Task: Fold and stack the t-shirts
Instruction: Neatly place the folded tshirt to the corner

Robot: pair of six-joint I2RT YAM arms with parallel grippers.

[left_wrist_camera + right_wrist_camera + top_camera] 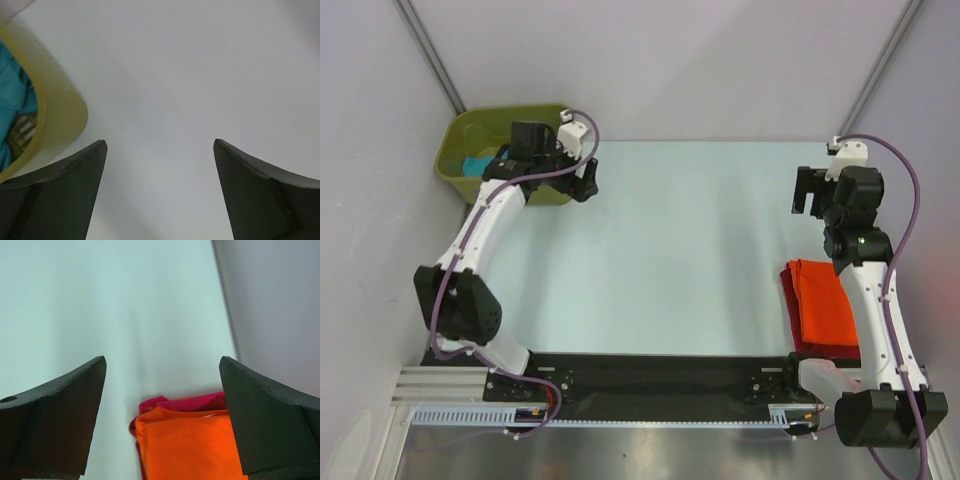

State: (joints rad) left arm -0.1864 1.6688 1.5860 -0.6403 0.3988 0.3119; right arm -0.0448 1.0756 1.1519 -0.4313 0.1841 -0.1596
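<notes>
A folded orange t-shirt (823, 305) lies on top of a folded dark red t-shirt (792, 318) at the table's right side; both also show in the right wrist view, orange (192, 447) over dark red (185, 403). A teal t-shirt (477, 163) lies in the olive-green bin (460, 135); it shows at the left edge of the left wrist view (12, 95). My left gripper (586, 178) is open and empty beside the bin's right side. My right gripper (807, 190) is open and empty, raised beyond the stack's far end.
The olive-green bin's rim (60, 115) sits close to my left gripper's left finger (60, 195). Grey walls stand close on the left and right (280, 310). The pale table surface (680, 250) spreads between the arms.
</notes>
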